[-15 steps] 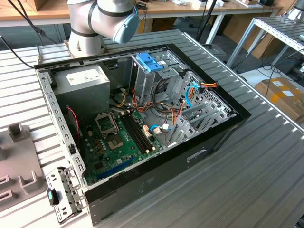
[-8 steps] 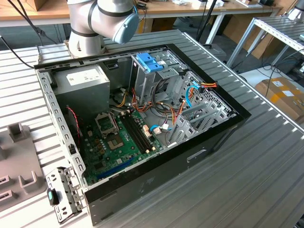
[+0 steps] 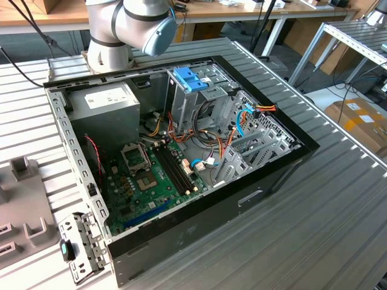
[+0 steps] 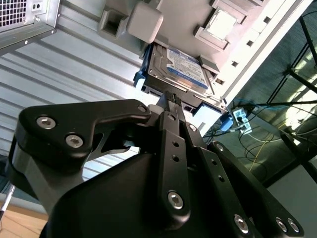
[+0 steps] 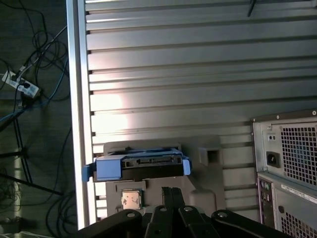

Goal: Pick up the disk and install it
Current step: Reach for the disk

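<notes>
Black jaws, matte and bolted in both wrist views, are closed on each other, their tips just short of the disk (image 4: 185, 69). Flat and rectangular, with a dark metal casing and a blue-and-white label facing sideways, the disk stands between blue plastic rails (image 5: 110, 168). It is seated in a moulded grey holder (image 5: 200, 186) on the ribbed aluminium bench (image 5: 173, 74). A perforated grey metal housing (image 5: 287, 153) stands nearby. In the exterior view, the rounded silver arm (image 3: 130, 24) rises behind an open computer case (image 3: 284, 175).
</notes>
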`<state>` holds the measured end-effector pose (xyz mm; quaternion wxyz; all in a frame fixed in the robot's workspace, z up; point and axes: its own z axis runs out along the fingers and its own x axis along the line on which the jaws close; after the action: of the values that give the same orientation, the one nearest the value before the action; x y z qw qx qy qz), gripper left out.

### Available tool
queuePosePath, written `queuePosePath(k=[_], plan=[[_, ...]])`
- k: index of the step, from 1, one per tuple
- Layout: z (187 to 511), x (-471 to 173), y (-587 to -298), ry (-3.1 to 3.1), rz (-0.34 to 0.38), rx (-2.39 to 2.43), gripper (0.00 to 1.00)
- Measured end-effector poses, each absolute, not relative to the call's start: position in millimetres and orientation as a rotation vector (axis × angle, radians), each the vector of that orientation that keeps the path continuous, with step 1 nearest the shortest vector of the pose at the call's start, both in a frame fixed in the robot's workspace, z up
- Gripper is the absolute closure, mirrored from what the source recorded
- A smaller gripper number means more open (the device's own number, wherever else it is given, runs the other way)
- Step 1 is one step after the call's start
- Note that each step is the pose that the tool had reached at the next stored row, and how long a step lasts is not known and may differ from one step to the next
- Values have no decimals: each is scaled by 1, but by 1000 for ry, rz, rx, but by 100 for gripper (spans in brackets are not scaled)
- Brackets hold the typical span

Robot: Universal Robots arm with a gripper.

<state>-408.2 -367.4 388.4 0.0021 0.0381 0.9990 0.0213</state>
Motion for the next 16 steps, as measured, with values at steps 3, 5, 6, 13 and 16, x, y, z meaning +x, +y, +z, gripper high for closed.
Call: queuePosePath(k=[3,5,6,13,16], plan=[[386,-417,-365,3134,67,120,89],[385,-423,-365,3134,67,120,89],[383,-426,-364,3134,67,120,89],[383,-427,-364,3135,65,120,89],[382,-427,-364,3137,65,120,89]])
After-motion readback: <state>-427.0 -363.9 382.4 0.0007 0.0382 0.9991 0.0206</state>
